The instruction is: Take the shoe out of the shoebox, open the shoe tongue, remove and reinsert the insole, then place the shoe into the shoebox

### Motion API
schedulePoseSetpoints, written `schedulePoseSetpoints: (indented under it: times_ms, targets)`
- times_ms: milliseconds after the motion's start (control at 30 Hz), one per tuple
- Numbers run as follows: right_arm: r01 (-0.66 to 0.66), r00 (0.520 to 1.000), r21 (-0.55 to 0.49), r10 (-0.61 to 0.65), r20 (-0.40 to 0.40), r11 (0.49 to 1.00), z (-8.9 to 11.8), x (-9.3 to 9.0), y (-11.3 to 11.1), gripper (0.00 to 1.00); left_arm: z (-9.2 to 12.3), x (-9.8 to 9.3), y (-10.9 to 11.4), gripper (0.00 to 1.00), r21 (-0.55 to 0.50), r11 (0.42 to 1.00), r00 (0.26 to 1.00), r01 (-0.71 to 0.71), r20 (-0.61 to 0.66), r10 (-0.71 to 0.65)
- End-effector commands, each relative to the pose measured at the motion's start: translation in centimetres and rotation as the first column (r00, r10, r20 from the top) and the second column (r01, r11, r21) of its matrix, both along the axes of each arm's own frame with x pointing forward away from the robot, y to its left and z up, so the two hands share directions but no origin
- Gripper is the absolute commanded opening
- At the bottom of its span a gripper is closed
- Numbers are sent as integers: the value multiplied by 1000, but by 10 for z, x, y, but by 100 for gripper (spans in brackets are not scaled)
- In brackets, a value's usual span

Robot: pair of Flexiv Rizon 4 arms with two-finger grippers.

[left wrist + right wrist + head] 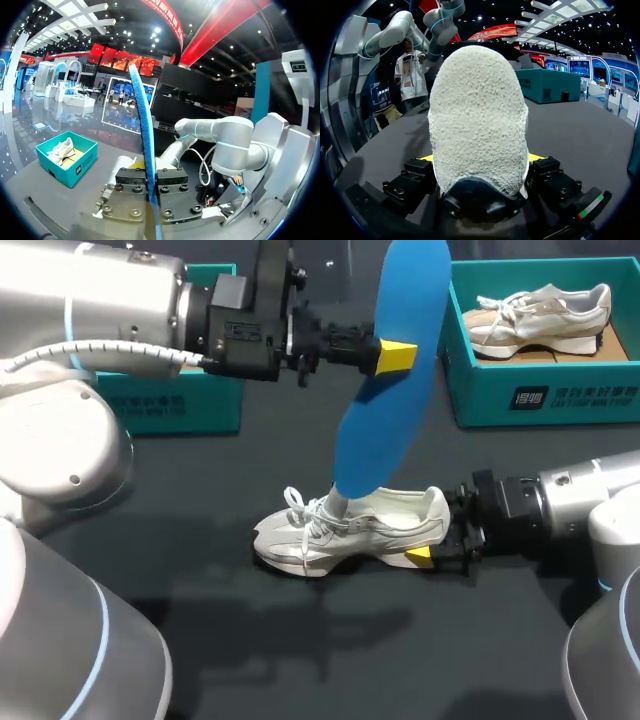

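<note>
Two holds confirmed: left gripper (398, 355) clamps the blue insole (375, 430), its lower end above the shoe (340, 532). At the middle of the bench (150, 570), right gripper (438, 538) clamps the shoe's heel.

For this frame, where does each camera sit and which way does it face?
Head view: above and behind, looking down on the table; both arms enter, left gripper holding the blue insole up, right gripper on the shoe.
Left wrist view: on the left wrist, looking along its fingers; the insole stands edge-on between them, a shoebox beyond.
Right wrist view: on the right wrist, facing the shoe's heel held between its fingers.
Shared: head and left wrist views both show the insole.
</note>
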State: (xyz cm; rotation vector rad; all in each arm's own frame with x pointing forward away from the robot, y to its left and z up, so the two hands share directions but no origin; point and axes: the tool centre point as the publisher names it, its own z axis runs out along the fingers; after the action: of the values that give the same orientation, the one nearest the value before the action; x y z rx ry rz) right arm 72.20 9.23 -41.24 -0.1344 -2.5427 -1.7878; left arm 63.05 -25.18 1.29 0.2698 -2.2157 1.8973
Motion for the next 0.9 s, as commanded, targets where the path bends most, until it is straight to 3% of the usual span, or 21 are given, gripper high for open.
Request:
schedulePoseSetpoints:
  times_ms: [33,433,900]
  targets:
    - [1,1000,-4,-1,0,1000,1,-1,1,0,-1,-8,13,0,-22,1000,1000,4,-1,-4]
    - [1,1000,-4,-1,0,1000,1,-1,1,0,-7,-25,29,0,-45,999,996,-30,-84,26]
    - [1,1000,-4,-1,0,1000,1,-1,1,0,-12,-35,30,0,-50,998,994,-31,-111,25]
